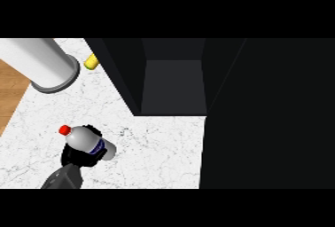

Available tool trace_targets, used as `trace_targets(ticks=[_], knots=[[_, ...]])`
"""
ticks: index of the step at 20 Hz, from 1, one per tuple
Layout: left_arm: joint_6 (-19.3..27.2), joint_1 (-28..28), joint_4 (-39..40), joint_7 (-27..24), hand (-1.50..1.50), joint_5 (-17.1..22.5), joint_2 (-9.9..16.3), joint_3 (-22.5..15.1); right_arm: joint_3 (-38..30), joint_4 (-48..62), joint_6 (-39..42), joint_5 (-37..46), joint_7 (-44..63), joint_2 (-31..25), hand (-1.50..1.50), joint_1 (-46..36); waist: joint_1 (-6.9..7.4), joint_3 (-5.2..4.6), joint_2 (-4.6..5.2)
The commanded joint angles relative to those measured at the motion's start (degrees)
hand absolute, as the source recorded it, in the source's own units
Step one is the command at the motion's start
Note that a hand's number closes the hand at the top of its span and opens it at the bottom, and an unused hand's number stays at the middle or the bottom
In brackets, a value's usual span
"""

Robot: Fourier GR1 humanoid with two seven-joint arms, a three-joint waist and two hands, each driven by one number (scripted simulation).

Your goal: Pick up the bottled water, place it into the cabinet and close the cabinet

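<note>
Through the head view I saw my left hand (79,156) low at the left, its black fingers curled round the light grey plastic water bottle with a red cap and blue label (89,141). The bottle showed tilted, cap toward the upper left, above the white marbled counter top (160,146); I could not tell whether it was lifted clear of the surface or touching it. The grey forearm came in from the lower edge beneath it.

The dark cabinet (171,84) filled the upper middle and right of the view. Its opening showed as a lighter grey recess, up and to the right of the bottle and well apart from it. A broad black mass, which I took for the open cabinet door (268,133), ran down the right side. A white cylinder with a grey rim (46,62) lay at the upper left, a small yellow object (91,61) just beside it, and a strip of brown wooden floor (12,88) showed past the counter's left edge. My right hand did not show anywhere.

I judged the pick-up done and the carry to be the step in hand. The next move called for taking the bottle up and rightward into the recess, keeping it off the cabinet's near wall, before letting go and dealing with the door.
</note>
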Motion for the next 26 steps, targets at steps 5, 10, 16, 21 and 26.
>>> trace_targets(ticks=[5,10,16,21,26], knots=[[-0.88,4.76,-14.70,7.39,1.50,4.46,-4.29,-2.80,2.93,-3.42,0.13,1.08,-0.44,-0.80,-1.50,4.04,0.14,0.06,-0.19],[4.01,9.95,-31.95,17.97,1.50,7.77,-8.49,-6.56,1.26,0.66,-1.53,-0.98,2.35,0.54,-1.50,-2.84,0.53,0.07,-0.13],[14.01,11.94,-44.67,21.24,1.50,13.13,-8.63,-18.00,0.12,-0.05,-0.75,-2.28,2.45,-0.96,-1.50,-1.49,0.08,0.03,-0.07],[25.81,10.03,-52.80,25.01,1.50,14.21,-8.66,-25.72,2.88,1.60,-2.33,-0.30,2.28,0.76,-1.50,-3.01,-0.09,0.01,0.05],[36.81,5.36,-53.47,23.21,1.50,13.65,-8.67,-34.70,2.27,3.30,0.19,-0.24,-1.65,-0.72,-1.50,-2.26,-0.43,0.01,0.07]])
